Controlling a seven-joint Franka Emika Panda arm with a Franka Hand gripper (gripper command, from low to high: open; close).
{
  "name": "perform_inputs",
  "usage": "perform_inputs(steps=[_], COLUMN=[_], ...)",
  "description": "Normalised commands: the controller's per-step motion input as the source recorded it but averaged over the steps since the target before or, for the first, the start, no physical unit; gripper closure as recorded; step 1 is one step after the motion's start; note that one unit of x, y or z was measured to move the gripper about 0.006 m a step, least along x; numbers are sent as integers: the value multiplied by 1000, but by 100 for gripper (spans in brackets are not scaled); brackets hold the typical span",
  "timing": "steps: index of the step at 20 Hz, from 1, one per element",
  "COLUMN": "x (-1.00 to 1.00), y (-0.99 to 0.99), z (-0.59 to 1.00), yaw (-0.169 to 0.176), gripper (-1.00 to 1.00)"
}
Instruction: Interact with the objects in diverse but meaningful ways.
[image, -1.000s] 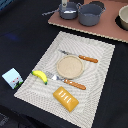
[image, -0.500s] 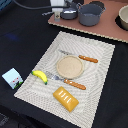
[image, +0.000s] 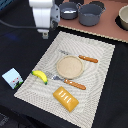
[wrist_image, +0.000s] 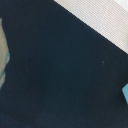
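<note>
Diagonally — yellow banana (image: 39, 76) across placemat (image: 100, 55) edge

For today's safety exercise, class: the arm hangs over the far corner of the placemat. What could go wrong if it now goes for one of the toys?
1. The banana lies right beside the fork; a reach for it could knock the fork.
2. The carton stands near the table's edge and might be pushed off.
3. The claw is mostly hidden, so whether it is open cannot be told.
</note>
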Motion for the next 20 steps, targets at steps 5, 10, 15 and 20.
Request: perform_inputs(steps=[5,10,15,20], x=[314,435,250,251], y=[-922,-791,-503,-382], z=[-117,-85,-203,-252], yaw=[0,-6,-9,-8], gripper=[-100,-100,-100,-100])
